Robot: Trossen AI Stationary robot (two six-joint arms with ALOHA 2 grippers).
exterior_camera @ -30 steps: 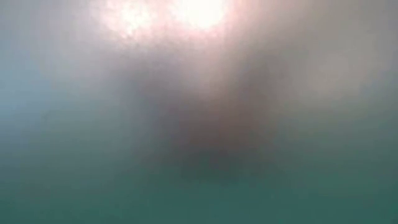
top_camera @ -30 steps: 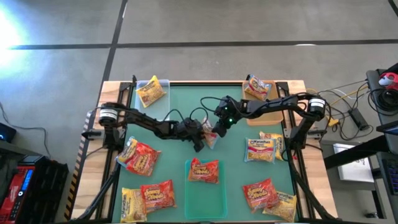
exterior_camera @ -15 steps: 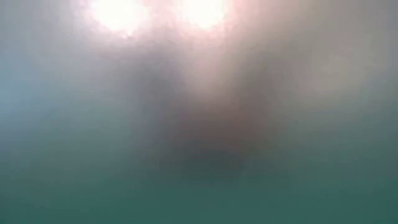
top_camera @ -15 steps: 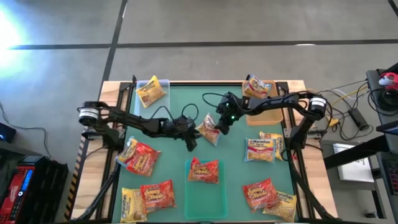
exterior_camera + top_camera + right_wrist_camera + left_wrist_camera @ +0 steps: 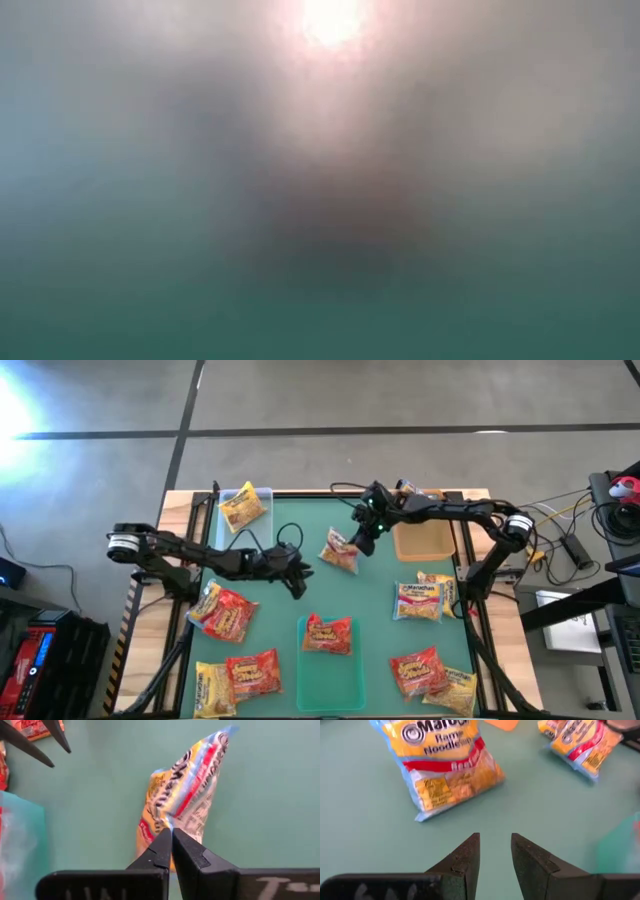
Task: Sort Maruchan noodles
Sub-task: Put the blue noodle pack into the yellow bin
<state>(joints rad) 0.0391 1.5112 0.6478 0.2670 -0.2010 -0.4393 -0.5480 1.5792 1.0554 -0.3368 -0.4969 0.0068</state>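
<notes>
The noodles are crinkly square packets, red-orange, yellow, or pale yellow with a red label, spread over the green mat. My right gripper (image 5: 358, 543) (image 5: 171, 836) is above the mat's far middle, shut on a pale yellow packet (image 5: 340, 552) (image 5: 185, 785). My left gripper (image 5: 298, 577) (image 5: 495, 845) is open, left of that packet and above bare mat, touching nothing. In its wrist view a pale yellow packet (image 5: 445, 767) is held up ahead of it. A yellow packet (image 5: 241, 508) lies in the clear tray. A red-orange packet (image 5: 327, 632) rests on the green tray's far end. My right gripper pinches the pale yellow packet between its two fingers by the clear sealed edge at one end (image 5: 171, 824). The fingers come slanting down from the far right. The packet stands out beyond the fingertips, tilted on edge, and appears lifted off the mat.
A brown tray (image 5: 425, 540) sits at the far right with a packet (image 5: 412, 496) in its far end. A green tray (image 5: 330, 678) lies at the near middle. More packets lie near left (image 5: 225, 610) (image 5: 252, 672) and near right (image 5: 418, 602) (image 5: 418, 670). The low view shows only blur.
Both grippers met at the pale yellow packet in the middle of the mat. My left gripper then drew back toward the table's left, away from it. My right gripper carried the packet up and toward the far edge, and the packet turned in its hold.
</notes>
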